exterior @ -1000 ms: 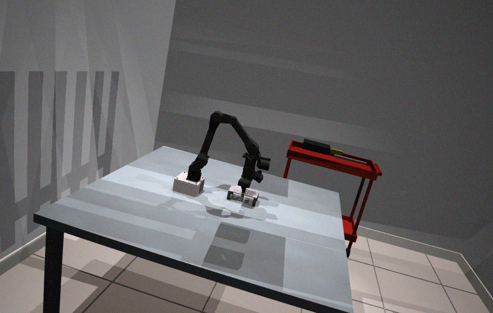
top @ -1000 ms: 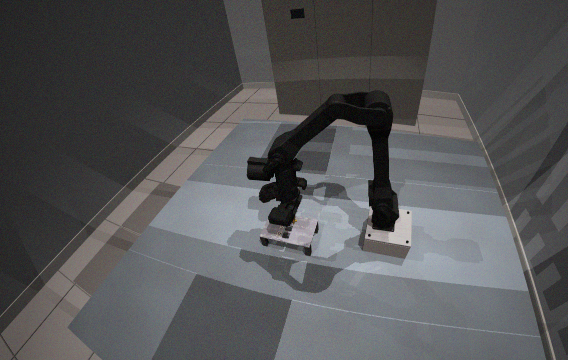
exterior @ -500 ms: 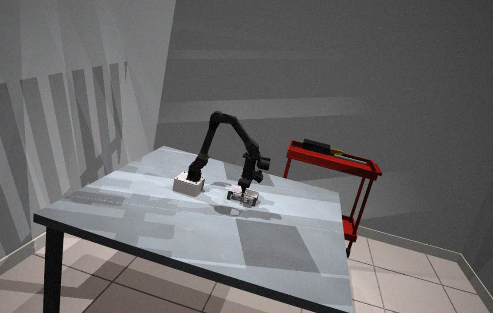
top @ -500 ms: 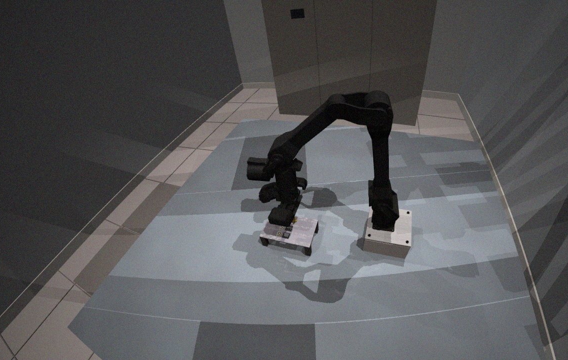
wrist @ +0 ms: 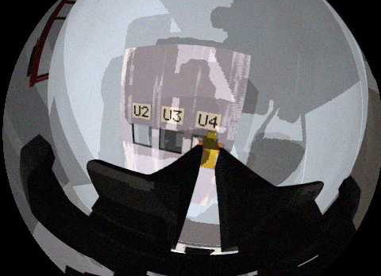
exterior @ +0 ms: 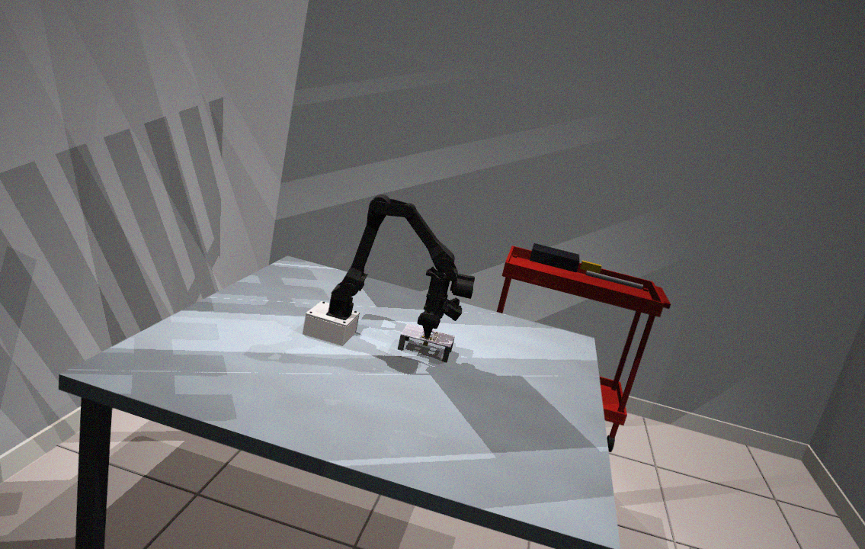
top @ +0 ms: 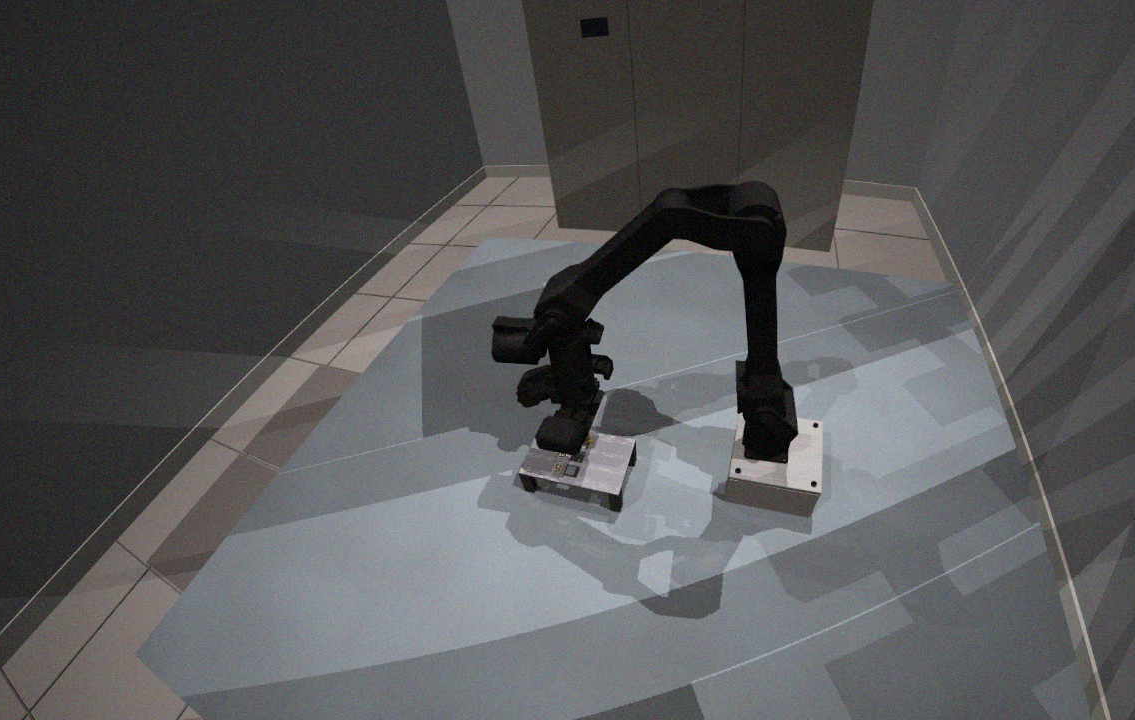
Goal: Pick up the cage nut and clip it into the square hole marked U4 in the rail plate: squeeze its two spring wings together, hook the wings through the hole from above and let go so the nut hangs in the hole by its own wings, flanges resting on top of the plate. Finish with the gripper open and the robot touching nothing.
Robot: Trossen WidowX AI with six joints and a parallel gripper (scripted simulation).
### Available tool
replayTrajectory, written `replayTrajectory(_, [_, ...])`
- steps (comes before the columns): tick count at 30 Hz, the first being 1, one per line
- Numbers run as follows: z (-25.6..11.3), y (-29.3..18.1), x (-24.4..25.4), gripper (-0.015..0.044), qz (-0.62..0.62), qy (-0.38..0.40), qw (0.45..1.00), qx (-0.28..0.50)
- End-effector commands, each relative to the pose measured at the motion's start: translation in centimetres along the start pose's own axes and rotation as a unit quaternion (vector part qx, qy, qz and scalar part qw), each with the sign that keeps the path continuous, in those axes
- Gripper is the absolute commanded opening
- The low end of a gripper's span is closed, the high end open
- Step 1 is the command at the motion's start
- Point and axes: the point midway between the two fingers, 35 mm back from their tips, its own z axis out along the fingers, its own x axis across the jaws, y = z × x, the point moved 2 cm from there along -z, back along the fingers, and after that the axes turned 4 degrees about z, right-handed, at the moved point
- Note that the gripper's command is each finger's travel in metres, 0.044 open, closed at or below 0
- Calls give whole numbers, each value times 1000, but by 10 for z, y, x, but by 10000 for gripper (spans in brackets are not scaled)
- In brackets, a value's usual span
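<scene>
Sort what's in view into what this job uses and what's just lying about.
Job:
- cage nut, between the fingers
- rail plate with hole U4
- gripper

Lying about, on the red cart:
- black box
- yellow block
- grey rod

A matt black arm (top: 761,313) (exterior: 364,248), its shell smooth like molded plastic or painted metal, rises from a pale, smooth mounting box (top: 805,447) (exterior: 328,330) with a dull finish. The gripper (top: 587,442) (exterior: 426,334) (wrist: 209,151) shows flat black, plastic-looking fingers against a yellow, metal-looking cage nut (top: 587,440) (wrist: 209,160). Beneath, the pale rail plate (top: 611,454) (wrist: 152,75) looks like brushed metal, streaked with a soft sheen, and carries a matt, paper-like U4 label (wrist: 207,120). The smooth blue-gray tabletop (top: 374,564) (exterior: 354,416) (wrist: 85,38) has a satin look, while a red cart (exterior: 578,284) appears to be painted metal above smooth floor tiles (exterior: 701,491).
</scene>
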Motion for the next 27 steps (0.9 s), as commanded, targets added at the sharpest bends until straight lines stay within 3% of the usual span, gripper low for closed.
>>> replayTrajectory(1, [0, 0, 0, 33, 2, -8, 1000, 0])
replayTrajectory(27, [0, -1, 4, 33, 2, -26, 1000, -1])
